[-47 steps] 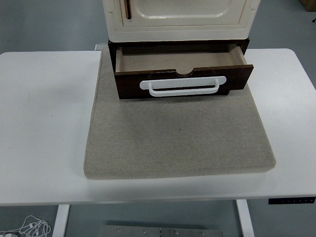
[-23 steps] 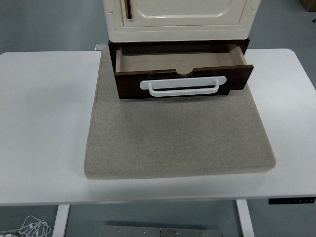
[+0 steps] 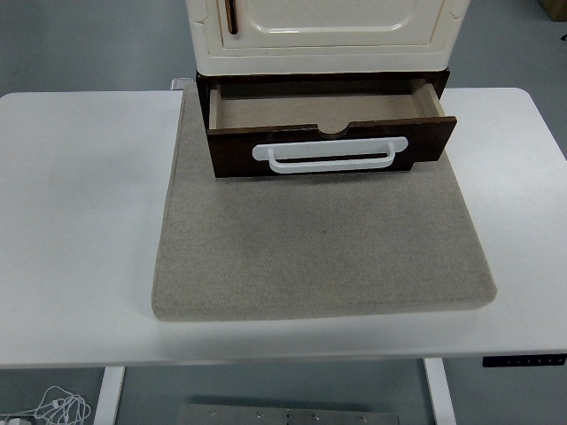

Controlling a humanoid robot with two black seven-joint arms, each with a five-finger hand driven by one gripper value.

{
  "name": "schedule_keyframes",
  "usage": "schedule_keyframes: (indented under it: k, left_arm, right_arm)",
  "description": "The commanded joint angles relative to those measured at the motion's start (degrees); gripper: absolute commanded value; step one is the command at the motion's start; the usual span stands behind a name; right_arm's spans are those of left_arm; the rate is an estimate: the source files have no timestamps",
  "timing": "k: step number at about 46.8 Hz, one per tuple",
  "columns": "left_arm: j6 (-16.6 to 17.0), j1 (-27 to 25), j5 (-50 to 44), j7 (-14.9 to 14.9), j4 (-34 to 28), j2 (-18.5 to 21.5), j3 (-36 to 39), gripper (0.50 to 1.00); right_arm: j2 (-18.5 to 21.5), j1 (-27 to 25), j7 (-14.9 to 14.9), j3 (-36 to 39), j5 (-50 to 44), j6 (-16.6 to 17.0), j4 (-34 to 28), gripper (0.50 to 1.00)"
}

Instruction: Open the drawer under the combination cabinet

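Observation:
A cream cabinet (image 3: 323,35) stands at the back of a grey felt mat (image 3: 323,239). Under it a dark brown drawer (image 3: 332,146) is pulled out toward me, and its bare tan inside (image 3: 319,111) holds nothing. A white bar handle (image 3: 330,155) runs across the drawer's front. The cabinet's door above is shut, with a dark slot handle (image 3: 232,16) at its left. Neither of my hands shows in the head view.
The mat lies on a white table (image 3: 80,221), with bare tabletop to the left and right of it. A control strip (image 3: 523,359) sits on the table's front edge at the right. White cables (image 3: 58,409) lie on the floor below.

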Motion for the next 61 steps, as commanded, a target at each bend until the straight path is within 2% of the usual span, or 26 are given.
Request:
schedule_keyframes:
  k: [1,9,22,31,53,61]
  left_arm:
    - [0.17,2.11,-0.35,-0.01,1.43,-0.02,-0.27,1.000]
    - [3.24,6.15,-2.90,-0.01,2.75,-0.02,-0.27,1.000]
    - [4.38,17.66,-9.93,0.43,2.66,-0.98,-0.18,1.000]
    - [4.56,22.76,-14.85,0.43,2.75,-3.00,-0.27,1.000]
    - [4.56,31.64,-24.26,-0.18,4.33,-9.59,-0.45,1.000]
    - [4.56,32.08,-26.63,-2.82,5.65,-10.56,-1.76,1.000]
  right_arm:
    - [0.00,0.00,0.00,0.00,0.00,0.00,0.00,0.926]
    - [0.00,0.00,0.00,-0.18,0.00,0.00,0.00,0.926]
    - [0.00,0.00,0.00,-0.18,0.00,0.00,0.09,0.926]
    - [0.00,-0.17,0.00,-0.18,0.00,0.00,0.00,0.926]
    - [0.00,-0.35,0.09,-0.09,0.09,0.18,0.09,0.926]
    - [0.00,-0.44,0.09,-0.09,0.09,0.70,0.09,0.926]
